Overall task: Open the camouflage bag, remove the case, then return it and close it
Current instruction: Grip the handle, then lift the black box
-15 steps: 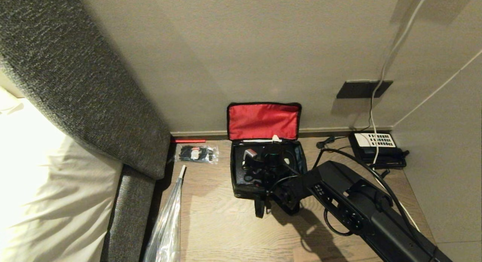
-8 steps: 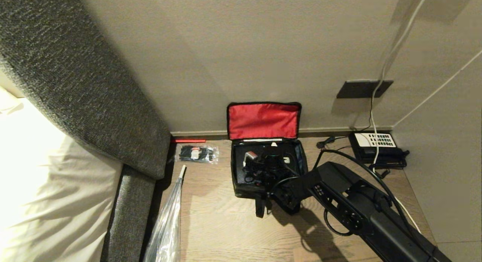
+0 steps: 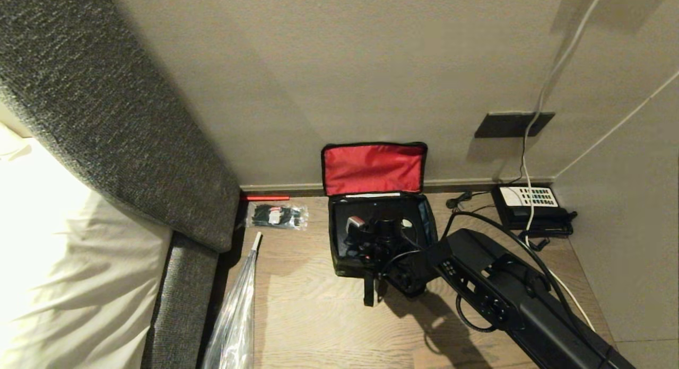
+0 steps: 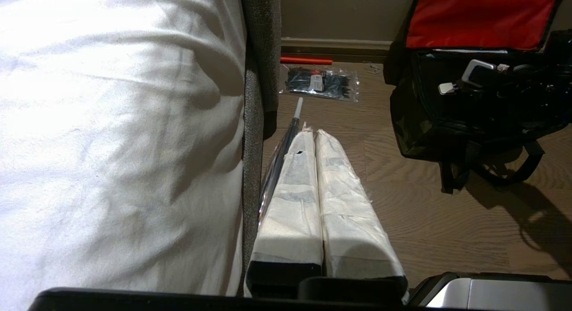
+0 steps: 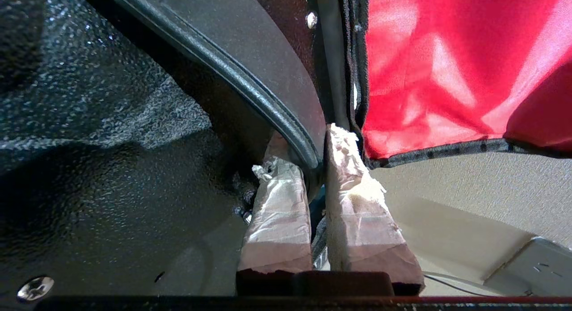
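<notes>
The right hand (image 5: 315, 168) pinches the case (image 5: 134, 136) rim inside the camouflage bag (image 3: 339, 252). A telephone (image 3: 530, 207) sits right, a cable-tie packet (image 3: 277, 216) left. The left hand (image 4: 313, 136), fingers together, hangs by the bed (image 4: 111, 123).

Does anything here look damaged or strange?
Yes. The white wrapping on the right gripper's fingertips is frayed and torn where they pinch the black hard case's handle bar inside the green camouflage fabric bag.
</notes>
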### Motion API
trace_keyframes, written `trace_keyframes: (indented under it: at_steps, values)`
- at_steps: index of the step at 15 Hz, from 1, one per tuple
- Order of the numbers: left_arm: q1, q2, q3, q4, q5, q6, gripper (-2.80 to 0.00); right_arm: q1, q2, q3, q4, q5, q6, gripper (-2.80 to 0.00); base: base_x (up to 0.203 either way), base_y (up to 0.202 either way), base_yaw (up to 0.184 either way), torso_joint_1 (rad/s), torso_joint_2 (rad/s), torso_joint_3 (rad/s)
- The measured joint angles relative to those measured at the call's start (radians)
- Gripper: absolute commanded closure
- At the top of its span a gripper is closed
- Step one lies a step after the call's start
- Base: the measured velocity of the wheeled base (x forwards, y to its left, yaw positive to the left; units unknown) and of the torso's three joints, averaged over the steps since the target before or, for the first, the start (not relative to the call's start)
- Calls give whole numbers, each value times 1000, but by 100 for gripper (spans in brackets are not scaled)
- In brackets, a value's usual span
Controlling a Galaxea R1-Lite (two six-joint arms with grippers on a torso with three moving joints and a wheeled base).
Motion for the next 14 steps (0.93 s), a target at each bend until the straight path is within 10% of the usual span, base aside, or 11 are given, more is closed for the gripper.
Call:
trace_keyframes:
  at_steps: [4, 5, 14]
  values:
    - [0, 0, 0, 0, 0, 0, 0, 10, -3, 7, -2, -1, 15, 0, 0, 0, 0, 0, 0, 0]
    - [0, 0, 0, 0, 0, 0, 0, 14, -6, 11, 0, -3, 18, -280, 0, 0, 0, 0, 0, 0]
    - [0, 0, 0, 0, 0, 0, 0, 35, -36, 69, 8, -1, 25, -280, 0, 0, 0, 0, 0, 0]
